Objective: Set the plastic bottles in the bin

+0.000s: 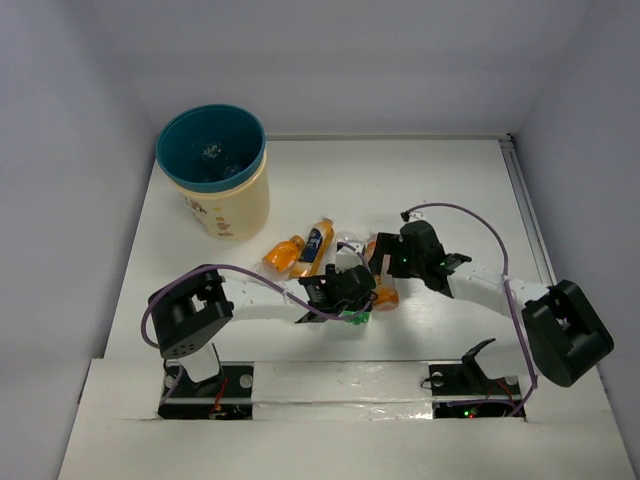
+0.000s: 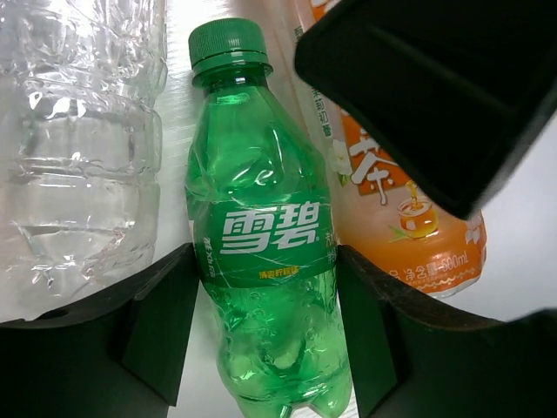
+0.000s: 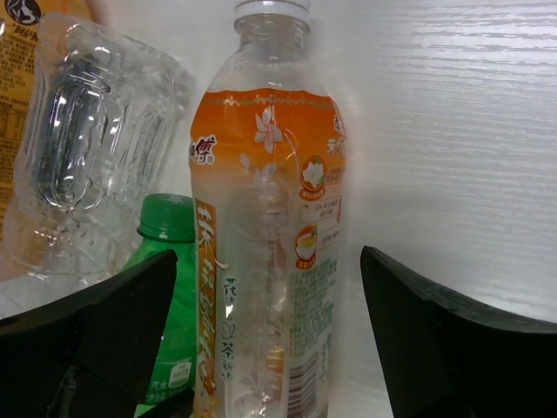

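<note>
You have one bin (image 1: 240, 200) at the upper left of the bench (image 1: 440, 190), well apart from five bottles mid-frame: three orange bottles (image 1: 284, 256), one clear bottle (image 1: 350, 243), one green bottle (image 2: 261, 174). Your left end effector (image 2: 265, 296) is part open around the green bottle. Your right end effector (image 3: 265, 261) stands wide astride an orange-labelled bottle (image 3: 261, 157), with gaps on both sides.

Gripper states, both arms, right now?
Left gripper: part open around the green bottle, fingers at both sides.
Right gripper: open, straddling the orange-labelled bottle with gaps.
</note>
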Available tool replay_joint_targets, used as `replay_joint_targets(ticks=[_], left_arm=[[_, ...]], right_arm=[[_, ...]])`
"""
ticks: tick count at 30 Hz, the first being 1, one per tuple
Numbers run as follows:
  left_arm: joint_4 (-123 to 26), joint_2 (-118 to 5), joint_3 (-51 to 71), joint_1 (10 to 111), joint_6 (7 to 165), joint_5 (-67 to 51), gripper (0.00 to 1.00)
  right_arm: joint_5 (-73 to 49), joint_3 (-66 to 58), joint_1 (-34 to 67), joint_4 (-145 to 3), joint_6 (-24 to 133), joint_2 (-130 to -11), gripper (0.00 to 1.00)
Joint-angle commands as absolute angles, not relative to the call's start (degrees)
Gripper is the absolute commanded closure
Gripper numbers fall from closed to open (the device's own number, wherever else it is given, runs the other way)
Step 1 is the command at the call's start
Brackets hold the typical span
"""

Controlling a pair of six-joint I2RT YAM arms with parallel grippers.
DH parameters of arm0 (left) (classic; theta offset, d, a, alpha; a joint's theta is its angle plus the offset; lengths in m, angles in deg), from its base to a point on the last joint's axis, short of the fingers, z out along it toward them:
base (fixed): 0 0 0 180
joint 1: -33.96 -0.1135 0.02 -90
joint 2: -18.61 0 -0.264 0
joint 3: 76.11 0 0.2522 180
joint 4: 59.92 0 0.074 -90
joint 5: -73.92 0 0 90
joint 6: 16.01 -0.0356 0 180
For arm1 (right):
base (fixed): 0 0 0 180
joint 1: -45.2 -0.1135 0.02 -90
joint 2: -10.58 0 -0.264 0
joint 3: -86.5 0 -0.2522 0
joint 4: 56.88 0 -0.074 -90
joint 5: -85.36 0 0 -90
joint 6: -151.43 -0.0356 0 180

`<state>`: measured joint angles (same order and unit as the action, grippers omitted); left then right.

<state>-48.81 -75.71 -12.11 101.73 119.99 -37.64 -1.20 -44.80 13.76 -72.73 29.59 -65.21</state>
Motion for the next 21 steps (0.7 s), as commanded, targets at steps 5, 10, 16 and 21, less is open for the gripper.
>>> replay_joint_targets(ticks=[5, 10, 16, 21], left_arm=[[-51.70, -74.64, -13.30, 101.72, 120.75, -37.00, 0.31], [-52.57, -76.05, -13.74, 101.72, 120.92, -37.17, 0.27], [-53.36, -77.80, -13.83, 101.72, 120.83, -38.14, 0.26], [-54.42, -76.84, -14.53, 101.72, 120.83, -38.67, 0.46]], right_arm=[[-3.68, -40.01, 14.18, -71.16, 30.93, -67.82, 0.08], [-1.83, -38.17, 14.18, -74.06, 29.52, -68.43, 0.09], [-2.27, -37.20, 14.18, -74.16, 29.17, -72.91, 0.09], [-1.92, -37.37, 14.18, -74.86, 28.82, -73.45, 0.28]])
